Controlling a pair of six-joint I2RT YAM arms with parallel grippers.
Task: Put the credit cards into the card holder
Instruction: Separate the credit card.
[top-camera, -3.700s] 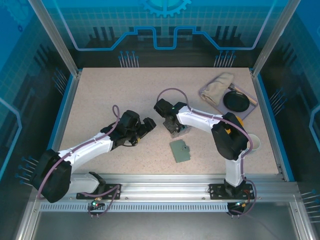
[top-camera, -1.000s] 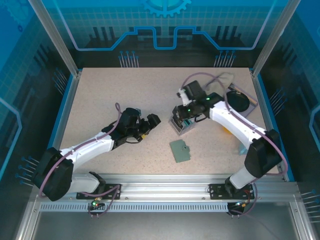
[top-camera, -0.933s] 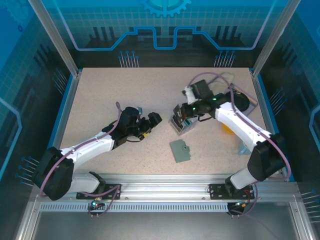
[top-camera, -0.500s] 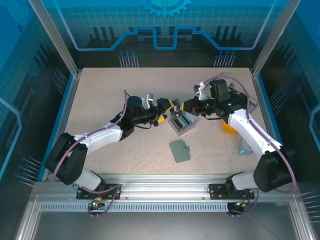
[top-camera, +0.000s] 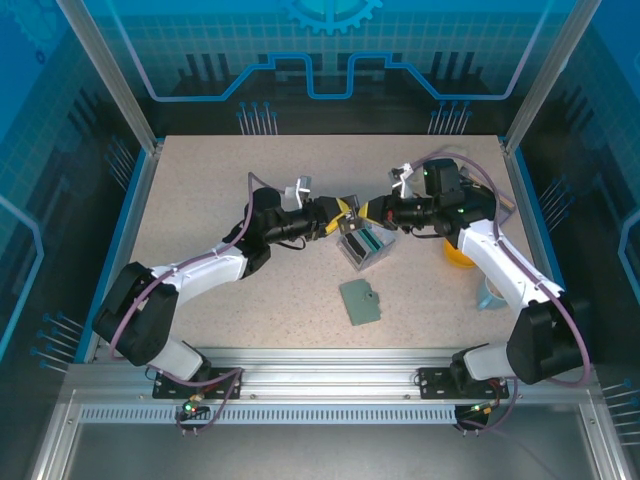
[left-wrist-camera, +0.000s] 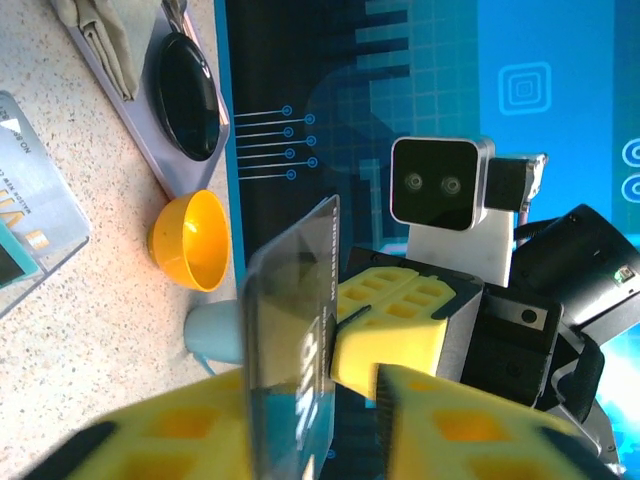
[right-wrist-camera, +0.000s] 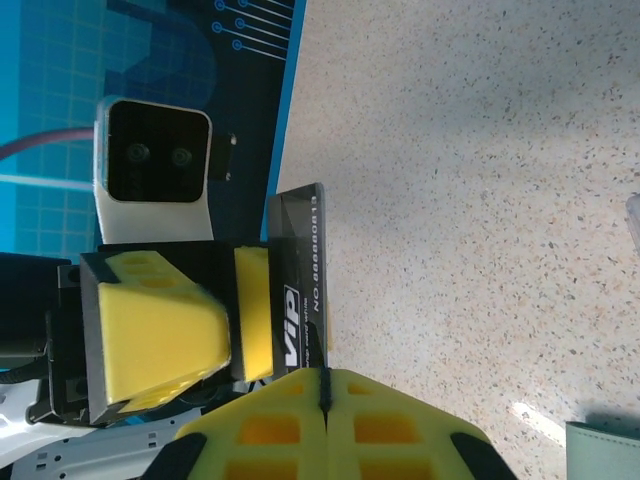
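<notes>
Yellow-padded grippers meet tip to tip over the middle of the table (top-camera: 200, 200) in the overhead view. The left gripper (top-camera: 343, 212) reaches in from its side and the right gripper (top-camera: 370, 212) from the other, just above a small clear box (top-camera: 350, 255) holding other cards (top-camera: 372, 242). The card holder (top-camera: 360, 301) lies flat nearer the arm bases, apart from both grippers.

From the left wrist, a dark credit card (left-wrist-camera: 290, 340) stands on edge between that arm's own fingers (left-wrist-camera: 150, 440). One pad sits close against the card while a gap shows on the other side, so whether they bite cannot be told. The right gripper's pads hold the card's far end.

From the right wrist, the right fingers (right-wrist-camera: 270, 430) are pressed together on one end of the card. Its printed face rises beside the left arm's pads (right-wrist-camera: 160, 330).

A handover from right to left looks to be the step in hand. Done well, the left pads should seat flat on both faces of the card, square to its edge, before the right lets go. Otherwise the thin, stiff card could twist loose and drop short of the card holder.
</notes>
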